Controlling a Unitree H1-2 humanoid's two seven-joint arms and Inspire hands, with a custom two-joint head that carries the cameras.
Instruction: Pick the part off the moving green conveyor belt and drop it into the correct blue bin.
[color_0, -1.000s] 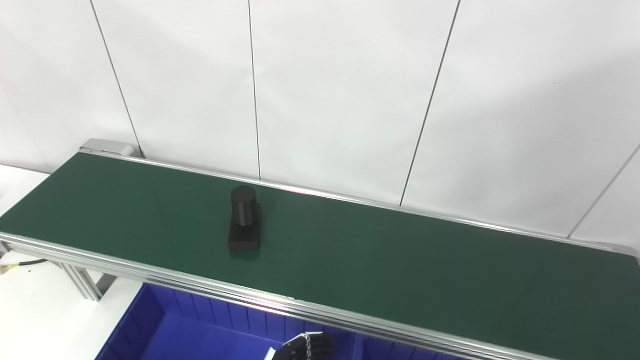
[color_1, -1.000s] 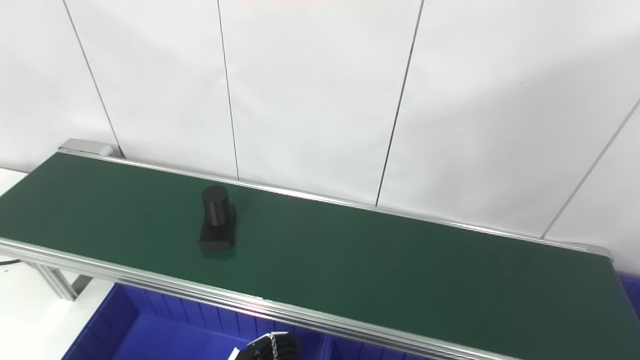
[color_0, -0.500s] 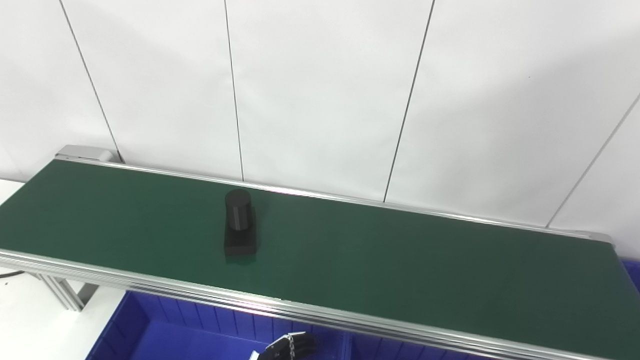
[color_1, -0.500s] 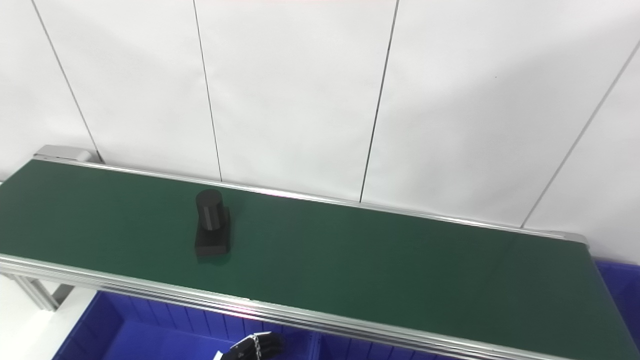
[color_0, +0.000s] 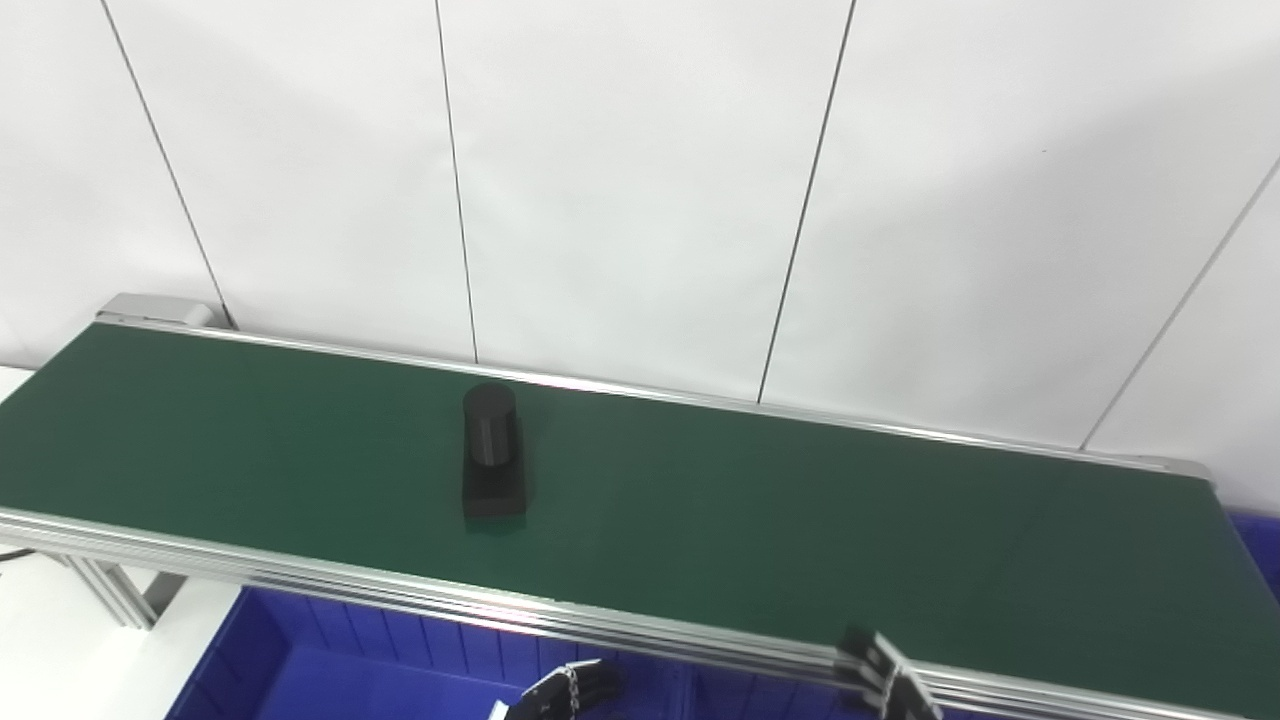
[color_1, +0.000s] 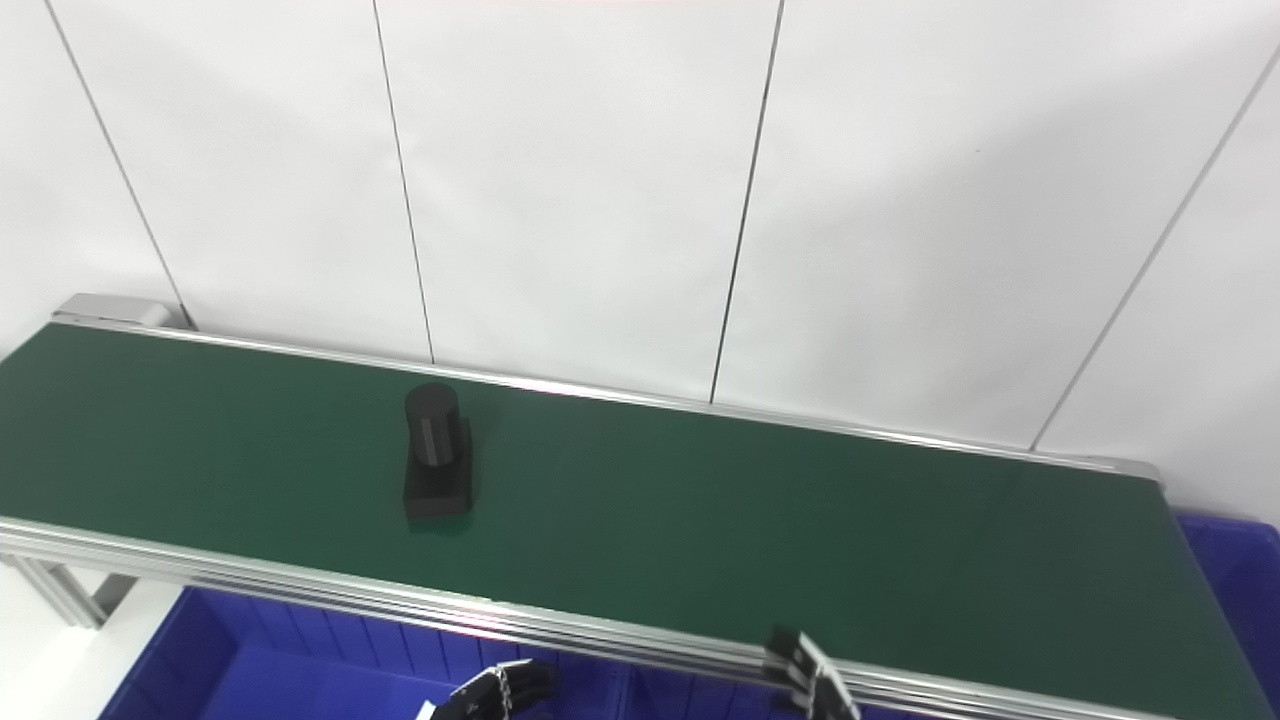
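Note:
A black part (color_0: 491, 452), an upright cylinder on a flat rectangular base, rides on the green conveyor belt (color_0: 750, 520), left of its middle. Only the fingertips of my left hand (color_0: 560, 690) show at the bottom edge, over the blue bin (color_0: 350, 670) in front of the belt. My right hand (color_0: 888, 680) rises at the bottom edge against the belt's near rail, with just its fingertips showing. Both hands are well apart from the part and hold nothing that I can see.
The belt's aluminium rail (color_0: 300, 585) runs along the near side, with a support leg (color_0: 115, 595) at the left. Another blue bin (color_1: 1235, 570) lies past the belt's right end. A white panelled wall stands close behind the belt.
The camera has swung a little to the right. The part has ridden slightly rightward along the belt. My right hand has come up into view at the bottom edge.

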